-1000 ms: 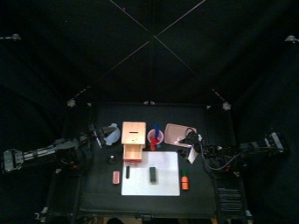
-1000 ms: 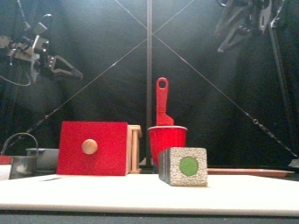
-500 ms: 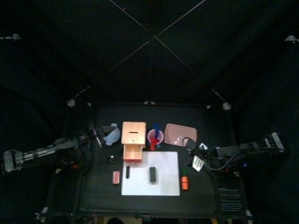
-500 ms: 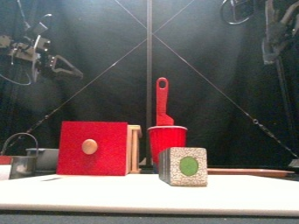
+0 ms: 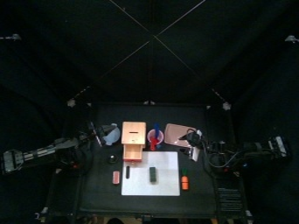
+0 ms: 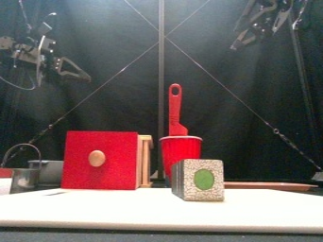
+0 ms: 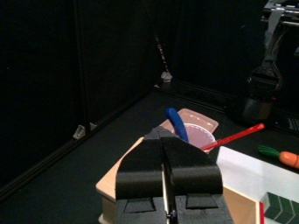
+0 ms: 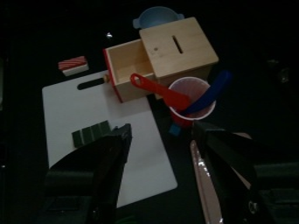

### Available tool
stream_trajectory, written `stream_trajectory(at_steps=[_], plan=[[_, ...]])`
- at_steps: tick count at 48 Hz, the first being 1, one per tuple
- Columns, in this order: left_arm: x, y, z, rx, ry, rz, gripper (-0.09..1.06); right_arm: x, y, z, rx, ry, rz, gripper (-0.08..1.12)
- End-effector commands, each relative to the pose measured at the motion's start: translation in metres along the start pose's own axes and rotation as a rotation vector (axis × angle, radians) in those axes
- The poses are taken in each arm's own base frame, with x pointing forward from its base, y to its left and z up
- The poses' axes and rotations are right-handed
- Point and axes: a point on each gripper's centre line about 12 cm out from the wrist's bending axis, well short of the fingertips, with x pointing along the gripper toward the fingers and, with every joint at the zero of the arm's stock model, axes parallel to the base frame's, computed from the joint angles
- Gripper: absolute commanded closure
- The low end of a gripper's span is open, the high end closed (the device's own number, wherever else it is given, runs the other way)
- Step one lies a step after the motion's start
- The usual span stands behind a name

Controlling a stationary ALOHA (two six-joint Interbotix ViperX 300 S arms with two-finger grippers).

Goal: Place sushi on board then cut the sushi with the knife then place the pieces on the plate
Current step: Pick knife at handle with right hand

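Honestly, the sushi [image 8: 100, 133] already lies on the white board [image 8: 65, 105], mid-board toward its front edge. Looks light and stiff, but the blocks come apart, so I'd pinch across its long sides, gently. The right gripper [image 8: 162, 144] hangs off the board's back right corner, jaws spread; the left gripper [image 7: 166, 150] is pressed shut near the wooden box [image 5: 135, 137]. Box and red cup [image 6: 180, 151] crowd the back edge; the front looks open.

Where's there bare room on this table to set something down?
Free: the white cutting board between the dark green sushi roll and its back edge, and the black table's front left corner. Crowded: right behind the board, where the pale wooden box, red cup and flat pink tray stand in a row.
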Motion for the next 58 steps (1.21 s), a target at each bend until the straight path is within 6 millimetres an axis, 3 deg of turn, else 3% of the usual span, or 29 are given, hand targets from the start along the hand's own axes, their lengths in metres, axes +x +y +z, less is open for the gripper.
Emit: stream_trajectory(at_steps=[1,11,17,36,49,58], plan=[[0.003,0.0,0.011,-0.001,-0.028,0.002,0.87,0.008,-0.013,0.002,0.042,-0.052,-0.027,0.14],[0.002,0.0,0.006,0.003,-0.014,0.003,0.87,0.02,-0.035,0.004,0.146,-0.074,-0.077,0.14],[0.002,0.0,0.004,0.009,-0.01,0.002,0.87,0.029,-0.034,0.006,0.145,-0.054,-0.081,0.14],[0.001,-0.001,-0.002,0.01,0.017,-0.005,0.87,0.061,-0.027,0.039,0.055,-0.036,-0.11,0.14],[-0.002,0.001,-0.01,0.018,0.04,0.0,0.87,0.126,0.006,0.016,0.019,0.171,-0.075,0.14],[-0.003,0.001,-0.015,0.034,0.052,-0.003,0.87,0.162,0.031,0.02,-0.042,0.265,-0.071,0.14]])
